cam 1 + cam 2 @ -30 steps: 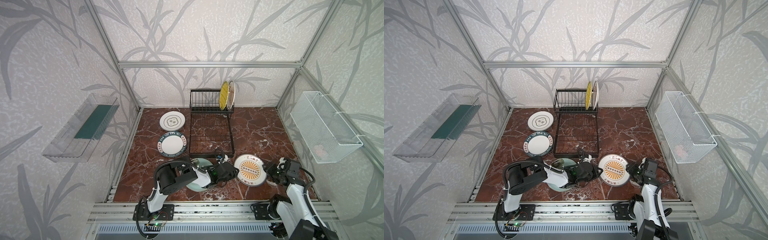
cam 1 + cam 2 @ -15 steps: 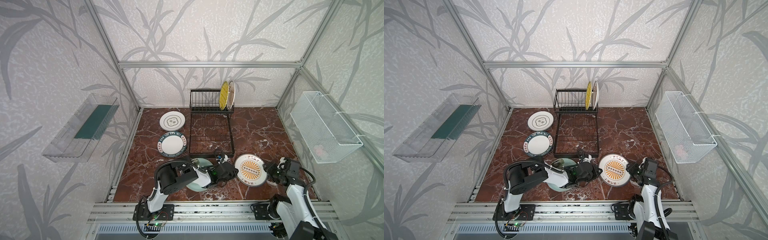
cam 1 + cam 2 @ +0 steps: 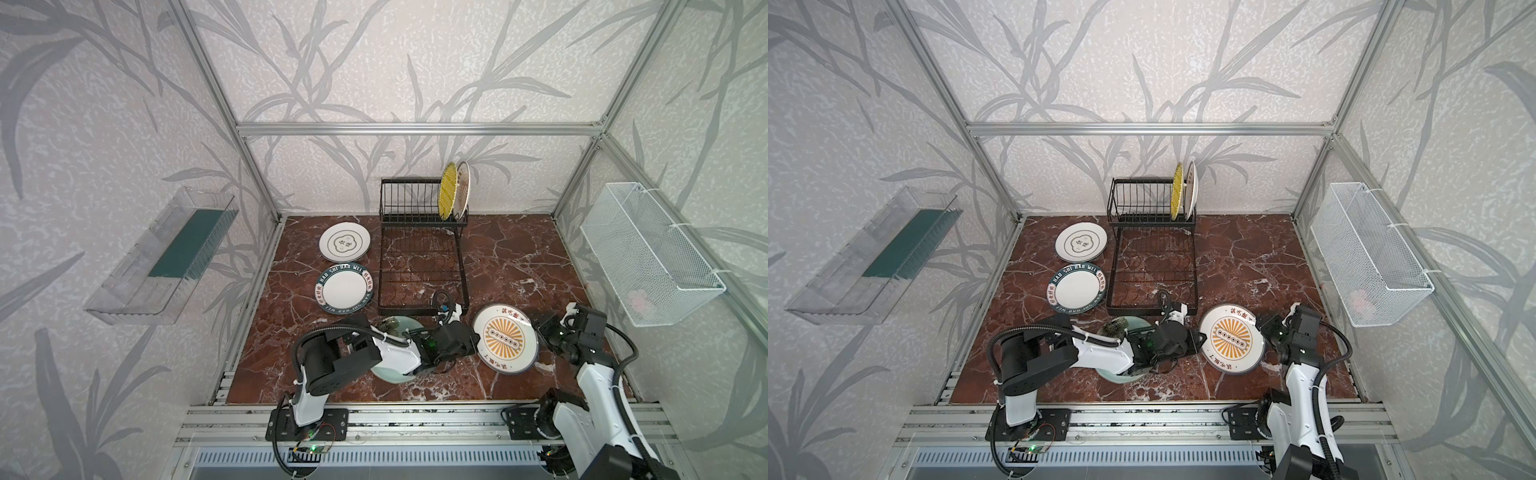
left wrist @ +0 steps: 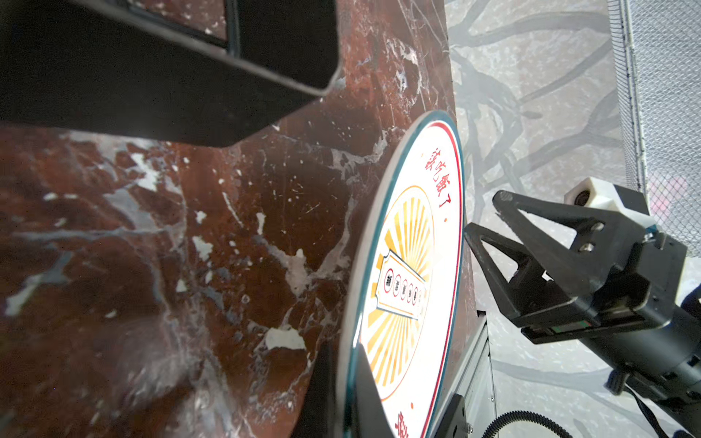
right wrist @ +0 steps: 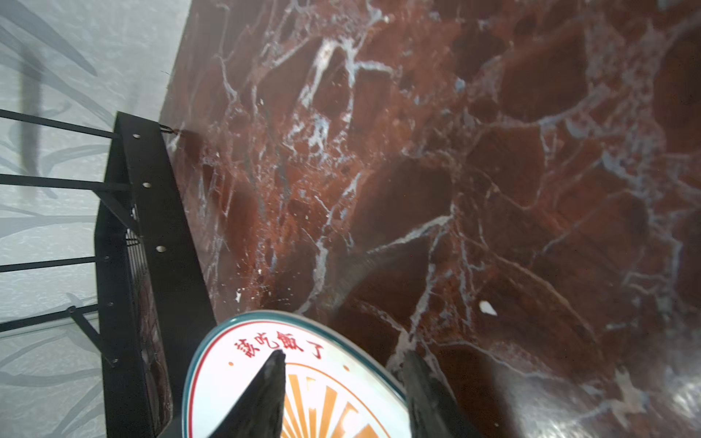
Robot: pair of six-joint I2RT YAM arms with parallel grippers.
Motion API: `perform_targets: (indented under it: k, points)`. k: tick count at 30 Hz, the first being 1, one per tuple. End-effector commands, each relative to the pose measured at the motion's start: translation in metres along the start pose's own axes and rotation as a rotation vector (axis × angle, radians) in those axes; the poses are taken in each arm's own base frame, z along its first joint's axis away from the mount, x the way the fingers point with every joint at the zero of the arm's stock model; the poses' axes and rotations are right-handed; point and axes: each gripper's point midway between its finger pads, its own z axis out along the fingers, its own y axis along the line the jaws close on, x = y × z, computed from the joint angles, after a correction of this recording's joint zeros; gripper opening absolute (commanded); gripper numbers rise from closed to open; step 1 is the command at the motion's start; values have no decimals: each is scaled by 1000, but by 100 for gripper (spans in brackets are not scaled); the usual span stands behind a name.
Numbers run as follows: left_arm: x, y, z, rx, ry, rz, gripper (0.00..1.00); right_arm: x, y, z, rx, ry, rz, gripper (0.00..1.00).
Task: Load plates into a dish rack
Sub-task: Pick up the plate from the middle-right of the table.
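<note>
Plates (image 3: 344,293): six, round, glossy. Dish rack (image 3: 422,249): one, black wire. At lower center, left end effector (image 3: 473,338) pinches sunburst plate (image 3: 503,340); right end effector (image 4: 486,213) is half-spread.

The dish rack (image 3: 422,257) stands at the table's (image 3: 519,257) back, with the striped plate (image 3: 447,195) and another plate (image 3: 463,189) upright in its right end. To its left lie the emblem plate (image 3: 344,246) and, nearer, the lettered plate (image 3: 344,289). Before it are the flower plate (image 3: 399,322) and, rightward, the sunburst plate (image 3: 505,338).

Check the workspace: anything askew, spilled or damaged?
The sunburst plate is tipped up off the table instead of lying flat, its rim pinched in the left gripper jaws. The right gripper is open at the opposite rim. The mint plate lies mostly hidden under the left arm. Nothing looks spilled or broken.
</note>
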Motion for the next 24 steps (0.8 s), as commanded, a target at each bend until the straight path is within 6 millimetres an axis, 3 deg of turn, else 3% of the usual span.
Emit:
perform_targets:
  k: [1, 8, 12, 20, 24]
  points:
    - [-25, -42, -21, 76, -77, 58, 0, -13, 24, -7, -69, -20, -22, 50]
    - [-62, -42, -53, 41, -159, 105, 0, -26, 55, -20, -153, -24, -85, 50]
    - [-92, -38, -75, 30, -203, 83, 0, -26, 73, -28, -221, -11, -163, 48]
    - [-164, -12, -128, 7, -264, 96, 0, -8, 117, -43, -416, 30, -306, 41]
    - [-189, 5, -157, -12, -270, 105, 0, 17, 150, -50, -443, 41, -493, 42]
